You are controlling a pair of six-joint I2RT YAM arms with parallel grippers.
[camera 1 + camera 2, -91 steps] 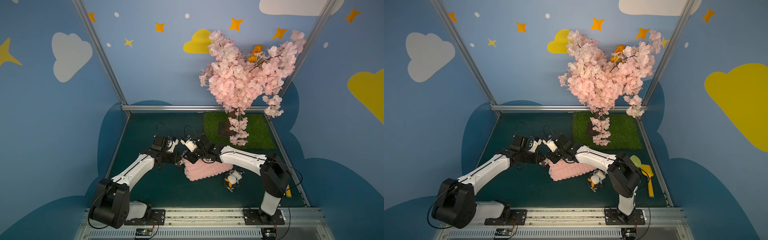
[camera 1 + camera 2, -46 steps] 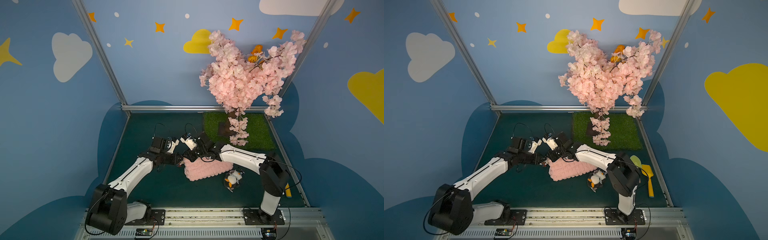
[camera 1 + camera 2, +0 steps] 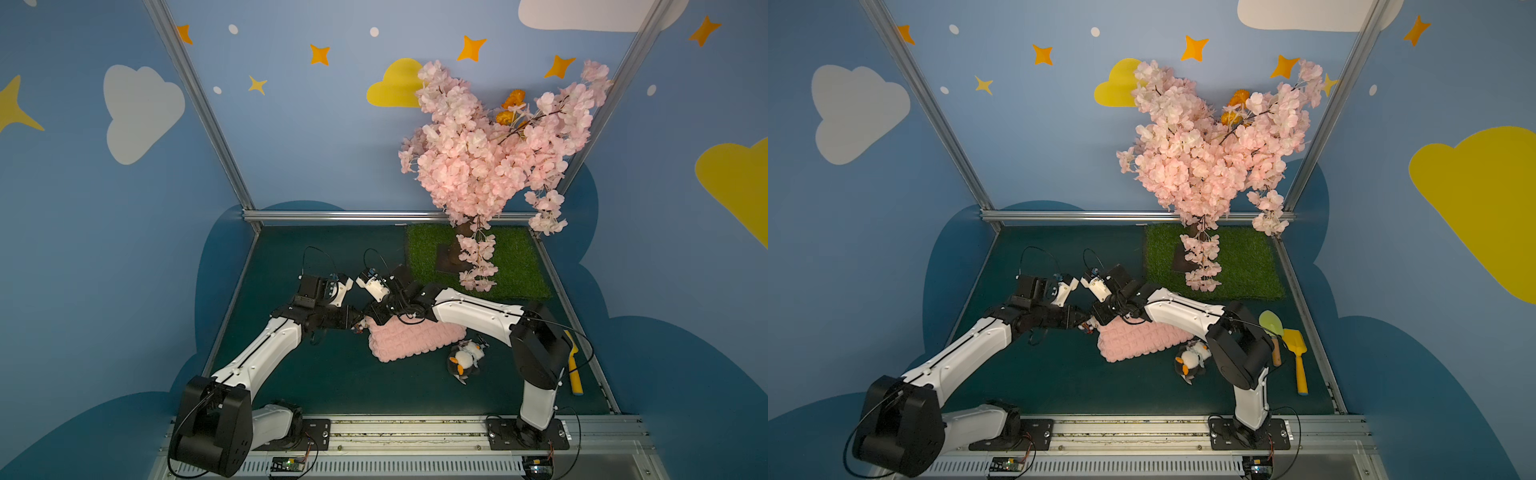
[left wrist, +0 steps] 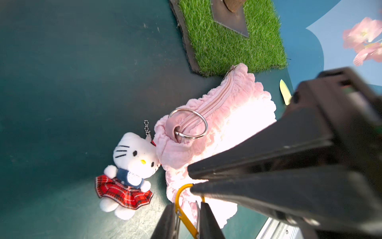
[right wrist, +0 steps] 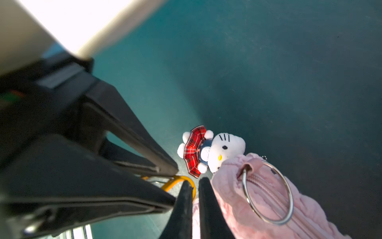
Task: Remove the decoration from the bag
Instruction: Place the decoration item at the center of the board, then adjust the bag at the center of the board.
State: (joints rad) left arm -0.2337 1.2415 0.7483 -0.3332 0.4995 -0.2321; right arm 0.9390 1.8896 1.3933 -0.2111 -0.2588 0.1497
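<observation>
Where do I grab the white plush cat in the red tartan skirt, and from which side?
The white plush cat lies on the teal mat, its head against the puffy pink knit bag. I'd pinch across the narrow blue torso between head and skirt, coming from the open skirt side; the bag crowds the head end.

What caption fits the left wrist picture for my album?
Kitty plush lies beside the pink bag; left gripper straddles a yellow carabiner.

A staged robot-lab booth: cloud-and-star blue walls (image 3: 311, 145) and aluminium frame posts (image 3: 201, 104) stand behind an artificial pink blossom tree (image 3: 478, 166); two white robot arms (image 3: 266, 353) sit bolted before it.
</observation>
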